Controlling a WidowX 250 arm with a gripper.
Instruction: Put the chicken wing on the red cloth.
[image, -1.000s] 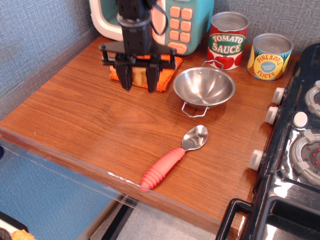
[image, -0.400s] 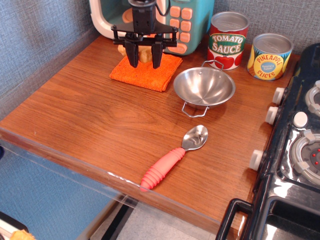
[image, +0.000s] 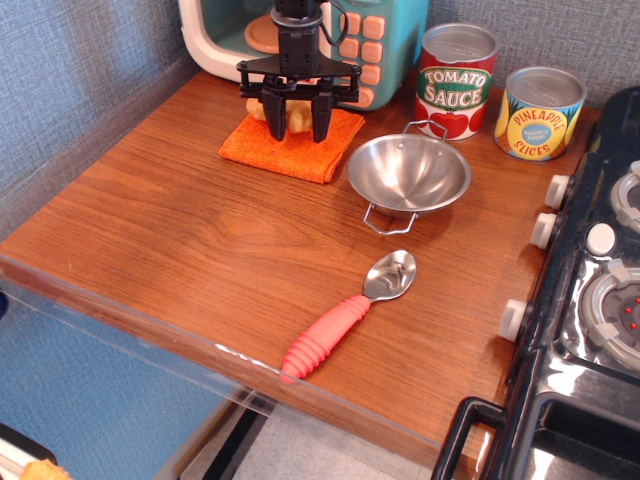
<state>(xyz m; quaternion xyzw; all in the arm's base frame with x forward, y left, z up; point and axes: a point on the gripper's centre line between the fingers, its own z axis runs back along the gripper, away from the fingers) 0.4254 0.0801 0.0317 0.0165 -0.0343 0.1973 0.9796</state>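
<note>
Golden chicken wing (image: 272, 108) on red cloth (image: 290, 145), between spread fingers of gripper (image: 298, 124)

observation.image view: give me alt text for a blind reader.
A black gripper, jaws spread, straddles a golden toy chicken wing on a square orange-red cloth atop a wooden counter, beside a steel bowl.

Taking the steel bowl (image: 409, 173) as the anchor: the red cloth (image: 292, 145) sits just left of it, with the chicken wing (image: 283, 116) on the cloth's back part. Two cans, tomato sauce (image: 456, 80) and pineapple slices (image: 539, 112), stand behind the bowl to its right. The spoon (image: 346, 316) lies in front of it, and the toy microwave (image: 300, 40) is behind-left.
</note>
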